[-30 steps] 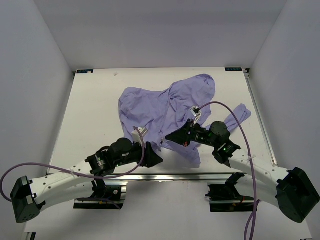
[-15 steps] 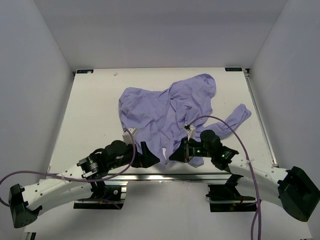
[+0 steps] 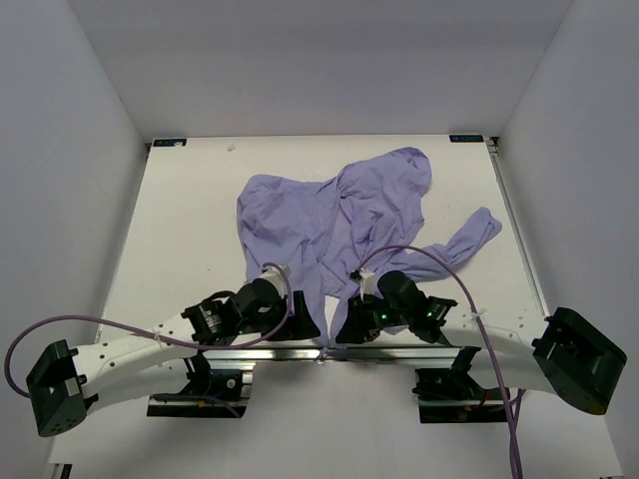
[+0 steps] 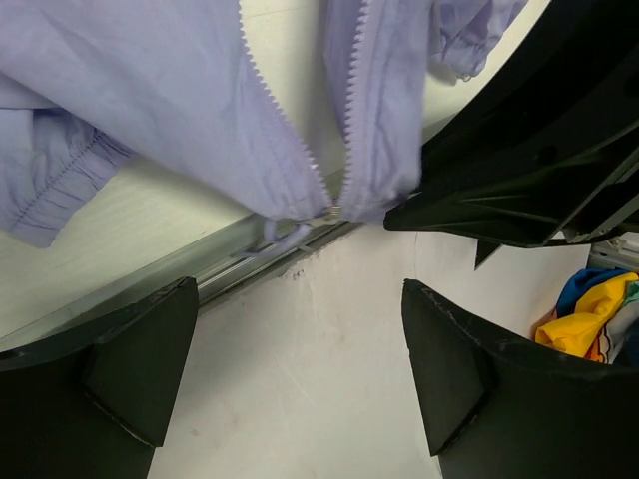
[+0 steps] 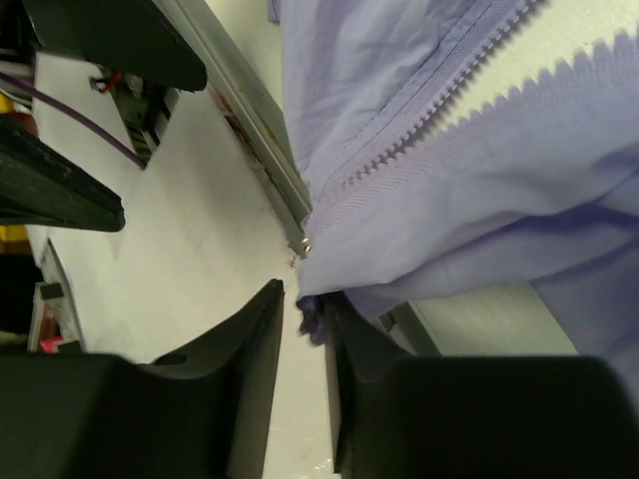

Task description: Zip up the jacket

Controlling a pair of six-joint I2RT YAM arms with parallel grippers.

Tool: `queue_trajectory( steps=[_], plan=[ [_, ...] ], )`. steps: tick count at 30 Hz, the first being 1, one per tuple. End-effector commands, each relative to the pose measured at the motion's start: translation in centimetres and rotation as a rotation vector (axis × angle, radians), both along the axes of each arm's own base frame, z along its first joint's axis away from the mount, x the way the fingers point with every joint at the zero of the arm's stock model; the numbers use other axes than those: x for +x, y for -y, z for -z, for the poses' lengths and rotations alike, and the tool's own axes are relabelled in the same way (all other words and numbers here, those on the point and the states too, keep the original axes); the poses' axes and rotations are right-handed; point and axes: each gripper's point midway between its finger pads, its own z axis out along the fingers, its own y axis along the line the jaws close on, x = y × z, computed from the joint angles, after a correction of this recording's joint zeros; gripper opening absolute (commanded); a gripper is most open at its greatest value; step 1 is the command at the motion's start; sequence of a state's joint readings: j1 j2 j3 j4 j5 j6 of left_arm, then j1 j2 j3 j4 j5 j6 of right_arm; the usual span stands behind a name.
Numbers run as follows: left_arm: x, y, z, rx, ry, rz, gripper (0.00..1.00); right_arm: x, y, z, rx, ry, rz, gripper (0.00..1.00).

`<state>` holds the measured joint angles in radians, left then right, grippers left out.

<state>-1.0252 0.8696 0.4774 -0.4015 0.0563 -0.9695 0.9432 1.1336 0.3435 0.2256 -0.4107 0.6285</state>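
White worktop (image 3: 190,220), plain pale walls all round. Left gripper (image 4: 298,291) was spread wide and released, nothing in it, sitting just off the bottom edge of the worktop below the jacket (image 3: 329,215) hem. Right gripper (image 5: 305,299) was cracked only a little, with a corner of the hem right at its tips; couldn't tell if it was actually pinching it. Zipper slider (image 4: 332,212) sat at the very bottom where the two front edges met, teeth parted above it. Jacket lay crumpled mid-worktop, one sleeve trailing to the right of the frame, hem reaching the metal rail (image 4: 150,284).
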Motion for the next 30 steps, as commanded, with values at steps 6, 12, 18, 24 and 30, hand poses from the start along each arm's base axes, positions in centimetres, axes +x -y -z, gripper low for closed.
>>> queue_trajectory(
  steps=[6, 12, 18, 24, 30],
  plan=[
    [-0.8, 0.9, 0.4, -0.071, -0.022, 0.031, 0.84, -0.1, -0.8, -0.1, 0.016, 0.005, -0.005, 0.42],
    [-0.9, 0.8, 1.1, -0.056, -0.030, 0.034, 0.82, 0.2, -1.2, 0.8, -0.024, -0.038, 0.044, 0.48],
    [-0.9, 1.0, 2.0, -0.051, -0.028, 0.043, 0.77, 1.2, -1.9, 1.6, -0.100, -0.024, 0.129, 0.46],
    [-0.7, 0.7, 2.8, -0.025, -0.020, 0.039, 0.74, 1.6, -2.4, 1.8, -0.114, -0.033, 0.160, 0.44],
    [-0.5, 0.6, 2.7, -0.031, -0.005, 0.035, 0.73, 1.6, -3.2, 2.3, -0.142, -0.048, 0.147, 0.40]
  ],
)
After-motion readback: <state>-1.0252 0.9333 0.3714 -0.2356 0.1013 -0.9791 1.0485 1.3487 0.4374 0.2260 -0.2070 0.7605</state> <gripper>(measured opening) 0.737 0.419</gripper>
